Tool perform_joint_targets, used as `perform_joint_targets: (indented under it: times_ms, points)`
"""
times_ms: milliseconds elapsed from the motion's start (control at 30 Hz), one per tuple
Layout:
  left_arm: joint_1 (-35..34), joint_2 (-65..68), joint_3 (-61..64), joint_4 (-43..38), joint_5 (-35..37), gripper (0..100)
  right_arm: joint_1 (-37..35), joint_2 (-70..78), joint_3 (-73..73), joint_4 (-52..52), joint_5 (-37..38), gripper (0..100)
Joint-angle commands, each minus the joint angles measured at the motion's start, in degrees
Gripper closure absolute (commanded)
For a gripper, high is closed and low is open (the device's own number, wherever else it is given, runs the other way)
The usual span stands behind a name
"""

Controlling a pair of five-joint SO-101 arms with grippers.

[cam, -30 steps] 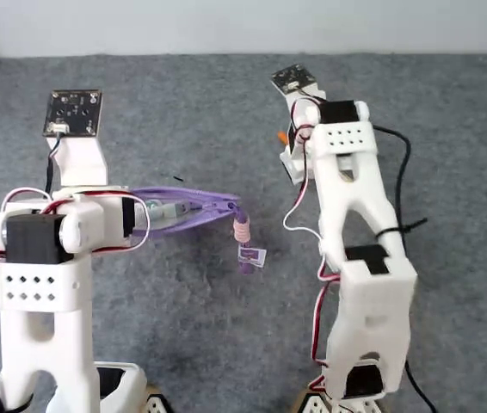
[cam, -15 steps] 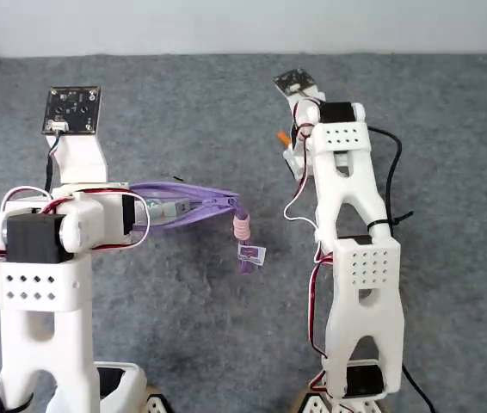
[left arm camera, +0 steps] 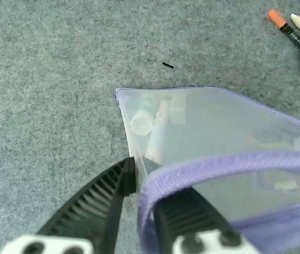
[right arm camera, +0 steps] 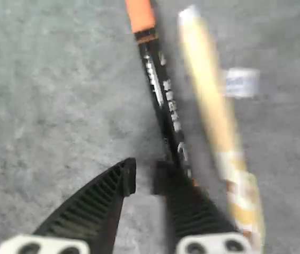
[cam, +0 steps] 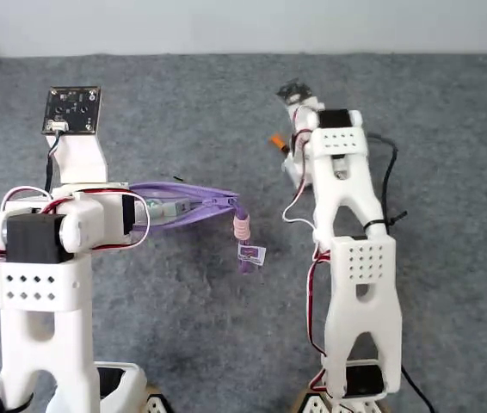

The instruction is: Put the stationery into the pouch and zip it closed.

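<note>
Our left pincer (left arm camera: 142, 174) is clamped on the rim of the translucent purple-trimmed zip pouch (left arm camera: 219, 121) (some stationery (left arm camera: 155, 132) lies inside). Our right pincer (right arm camera: 144, 177), narrowly parted and empty, is down at the orange-capped black pen (right arm camera: 158, 90) beside the cream pen (right arm camera: 208, 100) on the grey surface (right arm camera: 44, 79).

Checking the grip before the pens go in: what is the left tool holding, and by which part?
The left tool holds the pouch, clamped on its purple top edge near one end.
</note>
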Motion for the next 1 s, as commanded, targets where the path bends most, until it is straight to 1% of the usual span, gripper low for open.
perform_joint_targets:
  times_ms: [0,100,200,400,633,700,833,967]
  points:
    - [0.1,0.0,-1.7,-1.4,0.5,99,-0.2,-3.5,-1.0,0.2,0.1,93.5]
    - [0.1,0.0,-1.7,-1.4,0.5,99,-0.2,-5.5,-1.0,0.4,0.2,85.8]
    - [0.3,0.0,-1.7,-1.4,0.5,99,-0.5,-6.1,-1.0,0.0,0.3,80.9]
    - [0.3,0.0,-1.9,-1.4,0.5,99,-1.6,-5.0,-1.0,-1.6,0.2,82.4]
    - [0.0,0.0,-2.0,-1.4,0.5,99,-2.6,-10.3,-1.5,-1.8,0.4,82.9]
    - [0.1,0.0,-2.0,-1.4,0.5,99,-2.3,-10.2,-1.5,-3.7,0.5,82.9]
    - [0.0,0.0,-2.0,-1.4,0.5,99,-1.9,-6.8,-1.5,-7.1,3.5,82.9]
    - [0.0,0.0,-2.0,-1.4,0.5,99,-1.5,-4.2,-1.5,-10.2,3.7,82.9]
